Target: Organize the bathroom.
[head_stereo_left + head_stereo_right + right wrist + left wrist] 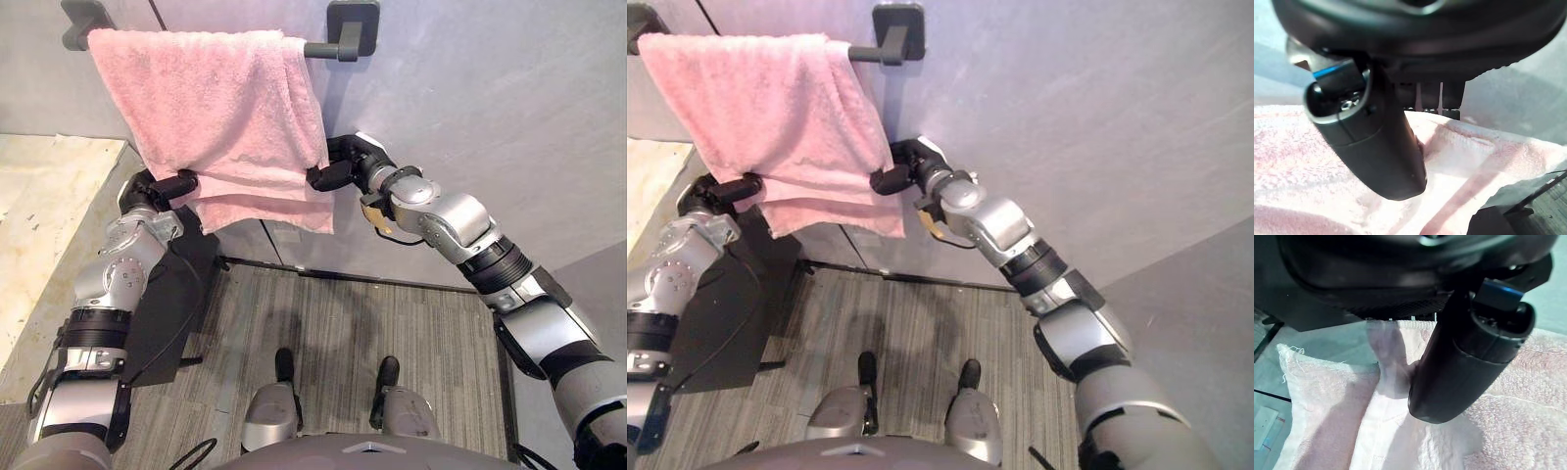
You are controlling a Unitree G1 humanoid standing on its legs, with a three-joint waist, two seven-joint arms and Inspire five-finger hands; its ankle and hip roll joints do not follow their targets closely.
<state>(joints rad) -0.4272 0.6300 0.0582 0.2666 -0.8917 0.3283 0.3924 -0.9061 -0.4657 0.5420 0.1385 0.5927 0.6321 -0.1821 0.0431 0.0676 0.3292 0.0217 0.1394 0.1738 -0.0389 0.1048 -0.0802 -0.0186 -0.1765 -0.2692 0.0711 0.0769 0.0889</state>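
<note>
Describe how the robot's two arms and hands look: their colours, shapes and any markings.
Both arms are built of rounded silver-grey shells joined by black ribbed rings. The left hand and the right hand are dark, almost black. The right wrist carries a small brass-coloured piece and a thin black cable. In each wrist view the thumb is a thick black cylinder with a blue stripe near its base.

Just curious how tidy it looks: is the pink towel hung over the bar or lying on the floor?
Hung: the pink towel drapes over the wall bar, both hands pinching its lower edge.
</note>
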